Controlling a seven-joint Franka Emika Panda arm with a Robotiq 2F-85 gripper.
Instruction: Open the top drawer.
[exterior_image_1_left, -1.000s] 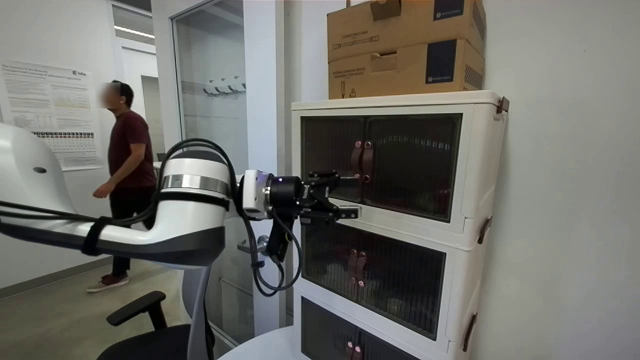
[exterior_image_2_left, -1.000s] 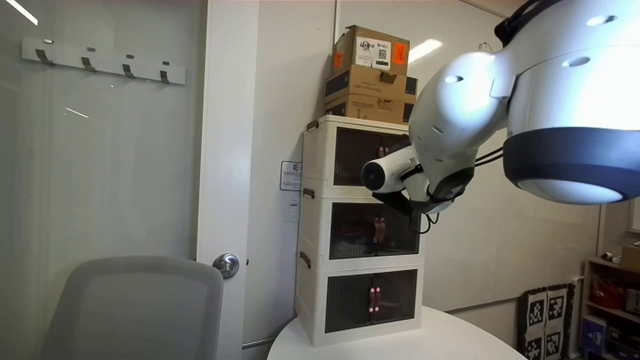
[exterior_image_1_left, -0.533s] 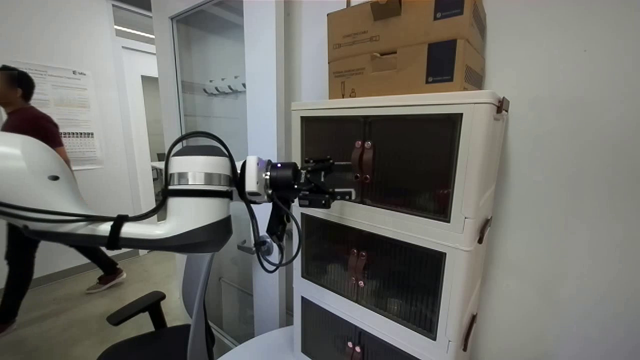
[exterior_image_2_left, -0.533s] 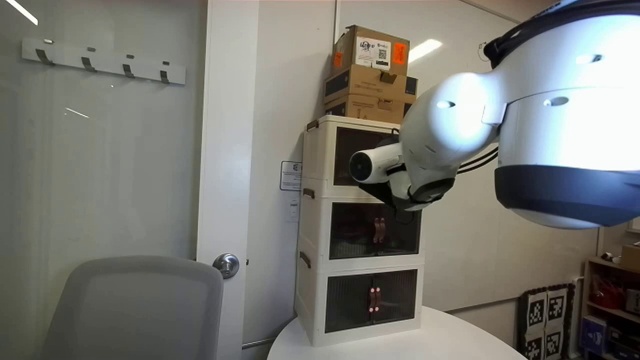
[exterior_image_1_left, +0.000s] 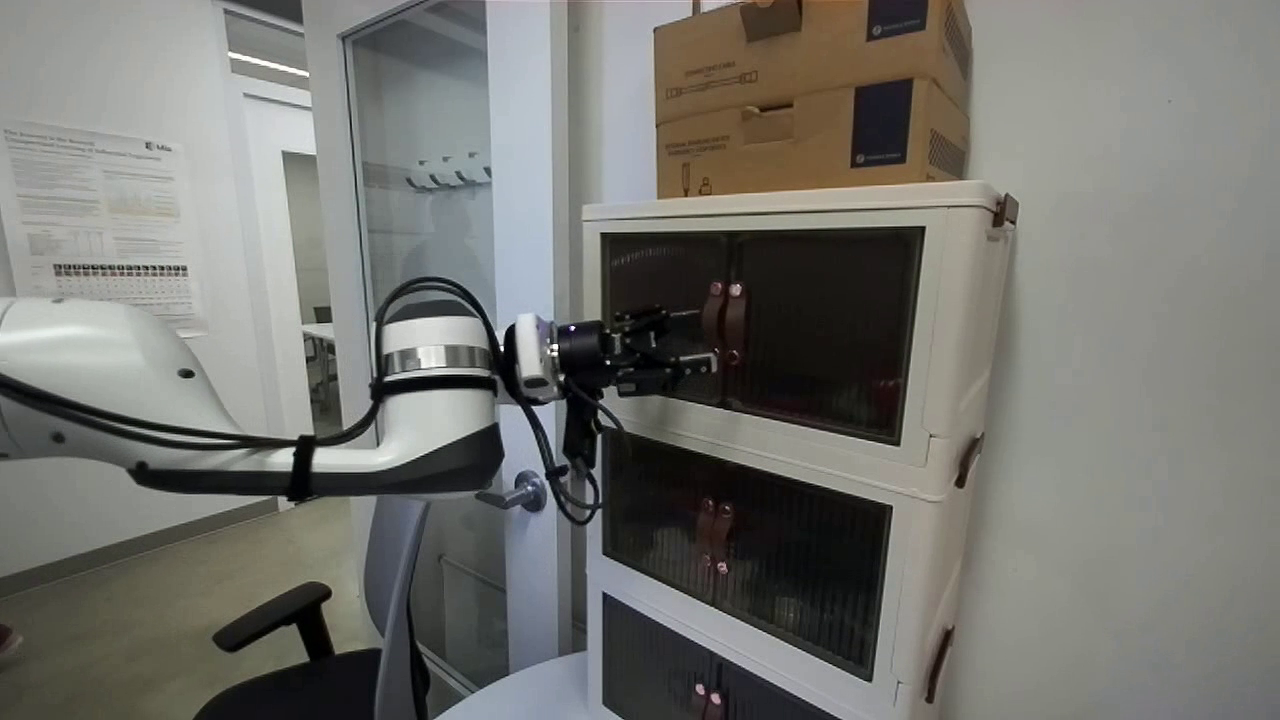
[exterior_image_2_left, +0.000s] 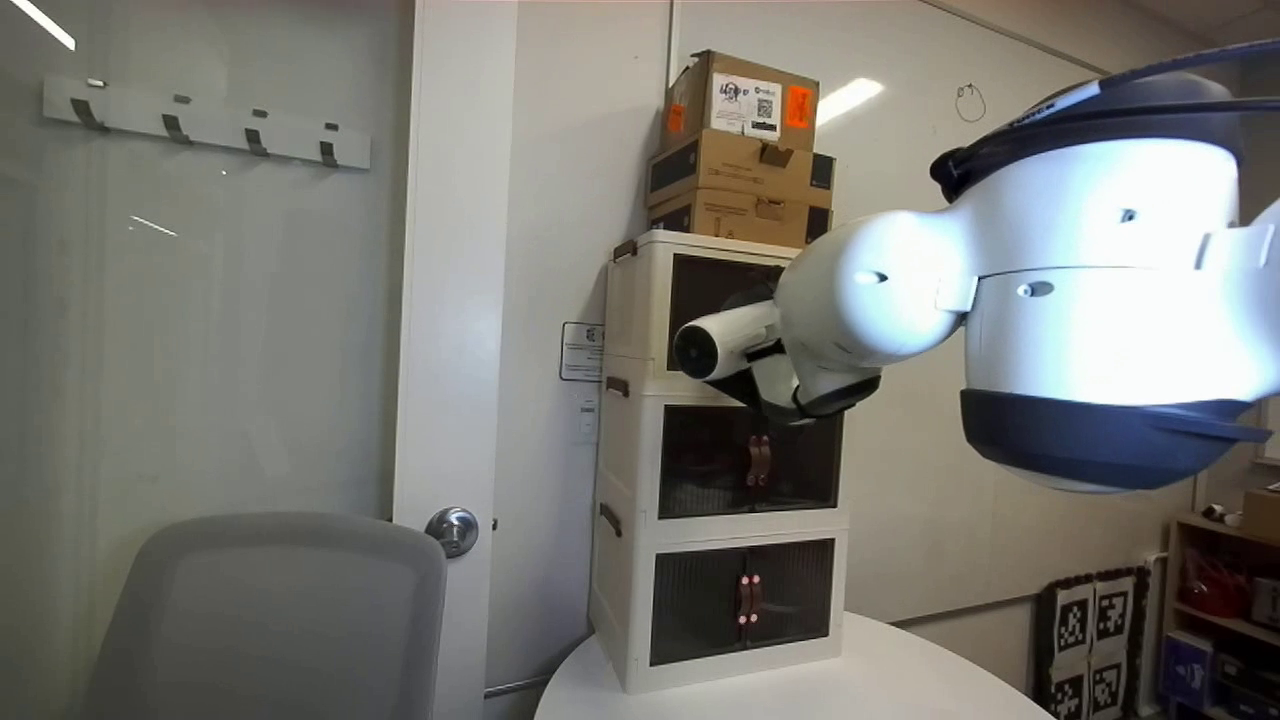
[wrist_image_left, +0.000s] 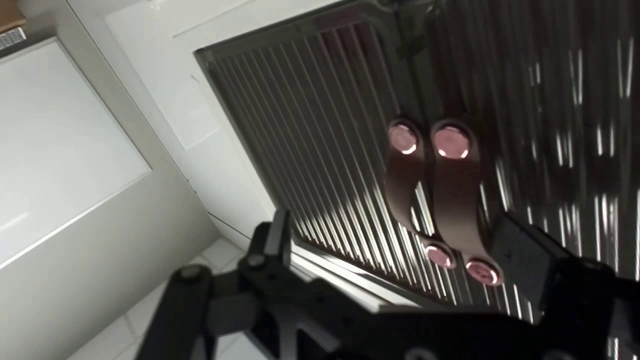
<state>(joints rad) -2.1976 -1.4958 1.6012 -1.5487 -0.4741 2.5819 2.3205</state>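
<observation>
The top drawer (exterior_image_1_left: 825, 330) is the uppermost tier of the cream-white cabinet, its smoky front panels closed in both exterior views. Two brown strap handles (wrist_image_left: 457, 200) with pinkish studs hang side by side at the panels' meeting line. My gripper (exterior_image_1_left: 695, 340) points at the front from the left, near the straps' height. In the wrist view the fingers (wrist_image_left: 280, 232) stand wide apart, with both straps showing in the gap beyond them. One finger appears close beside the nearer strap's lower stud; whether it touches cannot be told. In an exterior view the arm hides part of the top drawer (exterior_image_2_left: 698, 295).
Cardboard boxes (exterior_image_1_left: 810, 140) are stacked on the cabinet. Two similar tiers (exterior_image_2_left: 705, 460) lie below, on a white round table (exterior_image_2_left: 900, 690). A chair (exterior_image_1_left: 300, 690) and a door with a handle (exterior_image_1_left: 520, 492) are beside the arm.
My gripper has risen along the top drawer's front, to the straps' height, staying open. The forearm has shifted too. A walking person has left the view, except for a shoe.
</observation>
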